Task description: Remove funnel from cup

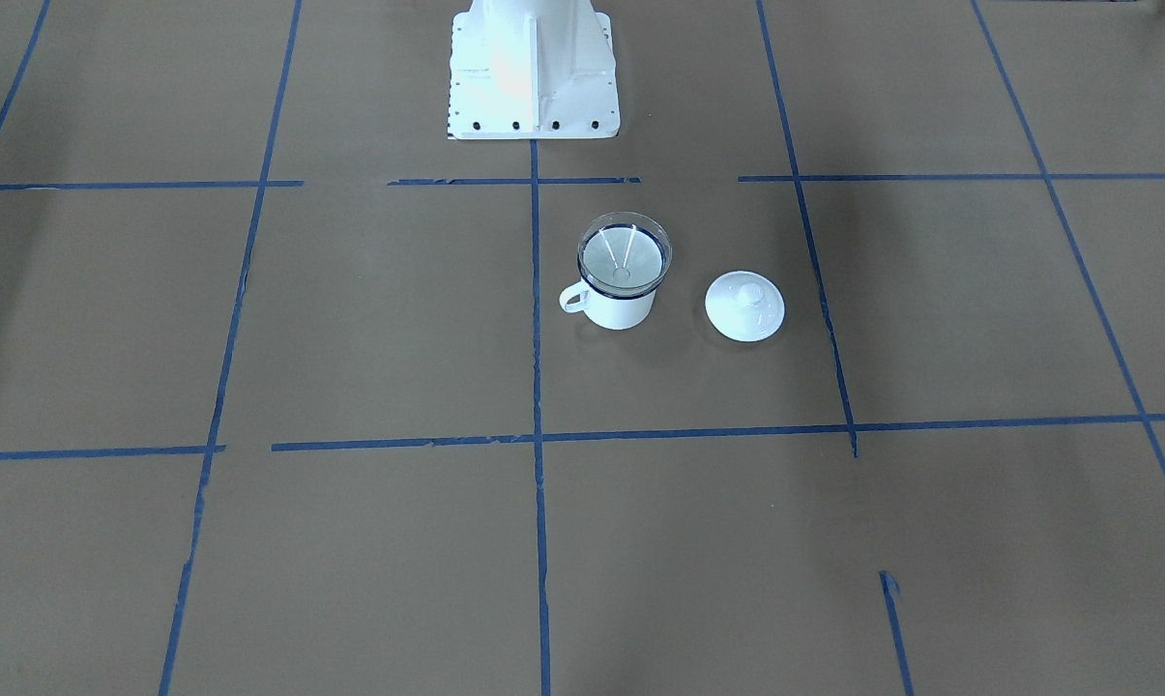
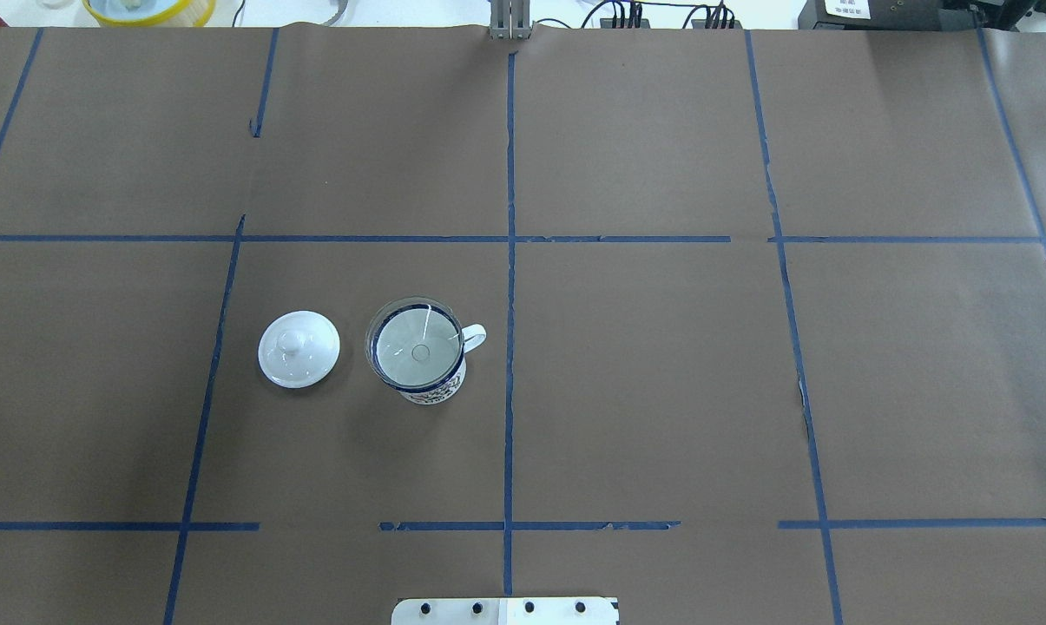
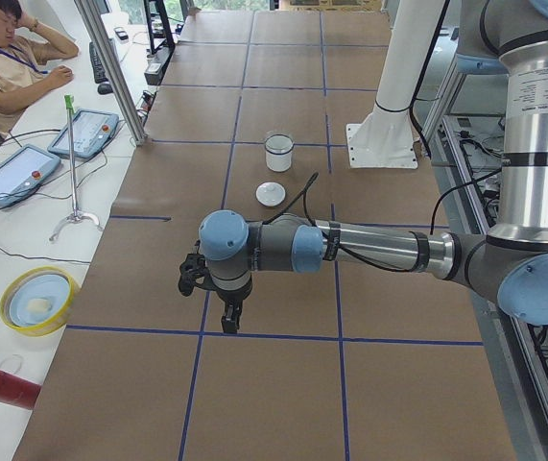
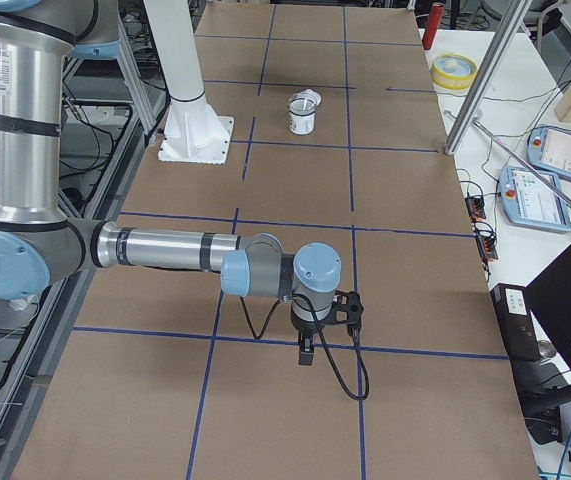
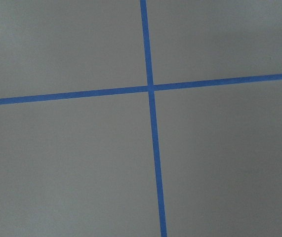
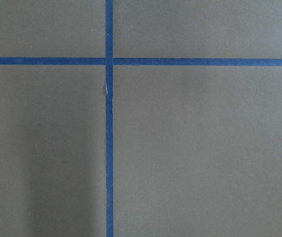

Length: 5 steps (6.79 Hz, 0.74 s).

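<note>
Near the table's middle, just to the robot's left of the centre tape line (image 2: 510, 347): the cup (image 1: 621, 307) stands upright with the funnel (image 1: 625, 253) seated in its mouth. The clear rim rests on the dark blue rim and the spout hangs down inside. The funnel sits about level, held only by its own cone wedging in the opening, so I judge a straight lift should free it.

- The cup's handle points toward the centre line. A white knobbed lid (image 1: 744, 305) lies flat on the brown paper to the robot's left of the cup, near it but not touching.
- Both arms are parked at opposite ends of the table (image 1: 350, 319), well apart from the cup. This looks like a ready pose, and nothing has been reached for yet.
- The left gripper (image 3: 228, 327) hangs well above a tape crossing and shows only in the left side view. I cannot tell whether its fingers are open or closed.
- The right gripper (image 4: 306, 358) is likewise well above a crossing at the far end. Its finger state cannot be told either.
- Both wrist cameras show only bare paper and blue tape.

Writing: the cup's wall facing the robot carries a dark blue pattern (image 2: 429, 396), too small to read. A white label (image 2: 845, 8) sits on a dark box beyond the table's far edge; it is illegible. No brand marks can be made out.
</note>
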Tool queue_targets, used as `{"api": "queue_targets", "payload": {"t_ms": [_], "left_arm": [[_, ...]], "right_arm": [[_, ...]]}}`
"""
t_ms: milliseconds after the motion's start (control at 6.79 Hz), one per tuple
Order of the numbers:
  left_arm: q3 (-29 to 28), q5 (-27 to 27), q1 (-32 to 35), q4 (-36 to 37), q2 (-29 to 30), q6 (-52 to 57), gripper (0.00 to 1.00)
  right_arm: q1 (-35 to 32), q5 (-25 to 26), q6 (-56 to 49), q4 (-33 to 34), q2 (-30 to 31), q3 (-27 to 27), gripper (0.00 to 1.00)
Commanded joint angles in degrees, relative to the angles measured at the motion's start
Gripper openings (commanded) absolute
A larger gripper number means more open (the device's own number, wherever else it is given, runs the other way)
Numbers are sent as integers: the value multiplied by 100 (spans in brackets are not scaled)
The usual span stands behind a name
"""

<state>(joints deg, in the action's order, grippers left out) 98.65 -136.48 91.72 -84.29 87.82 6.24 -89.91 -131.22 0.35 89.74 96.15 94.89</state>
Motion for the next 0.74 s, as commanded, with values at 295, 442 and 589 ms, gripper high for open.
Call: {"api": "queue_targets", "payload": {"t_ms": [295,442,589], "left_arm": [[75,-10,-5,9,95,0,100],[198,24,-83,-52,408,-17,100],[303,25,-145,-87,785,-9,100]], "right_arm": [[0,0,0,0,0,3,100],[0,0,0,0,0,3,100],[0,0,0,0,0,3,100]]}}
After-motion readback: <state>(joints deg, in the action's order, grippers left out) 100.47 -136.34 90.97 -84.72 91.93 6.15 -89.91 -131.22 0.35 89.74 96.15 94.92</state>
